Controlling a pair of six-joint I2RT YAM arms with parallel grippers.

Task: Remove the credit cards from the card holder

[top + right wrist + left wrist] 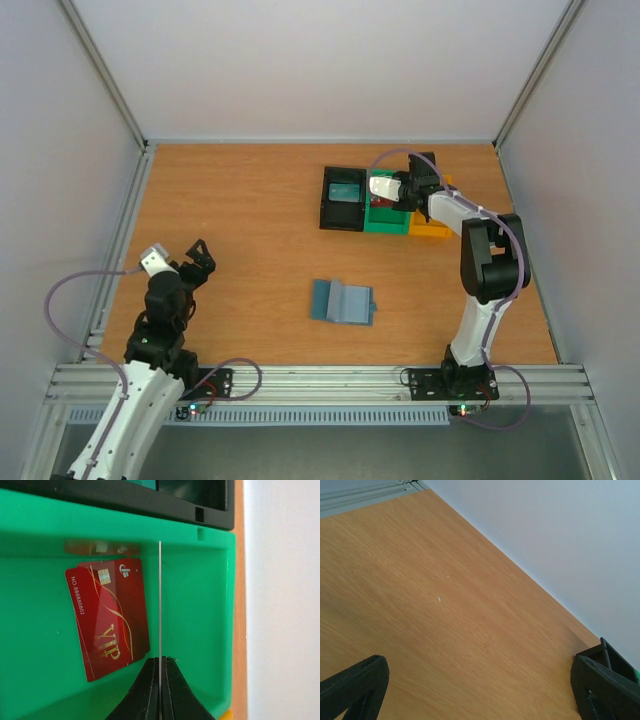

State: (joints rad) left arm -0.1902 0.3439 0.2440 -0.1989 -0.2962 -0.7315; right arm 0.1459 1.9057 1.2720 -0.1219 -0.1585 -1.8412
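While the left hand hangs spread wide by the worktop's left edge, the card holder lies open mid-worktop, well apart from both arms. Farther back, the right hand pinches a credit card edge-on over the green bin, where a red card lies flat.

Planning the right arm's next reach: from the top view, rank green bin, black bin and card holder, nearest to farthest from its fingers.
1. Green bin, directly beneath the right fingers.
2. Black bin, adjoining it on the left.
3. Card holder, lying open mid-table, nearer the arm bases.
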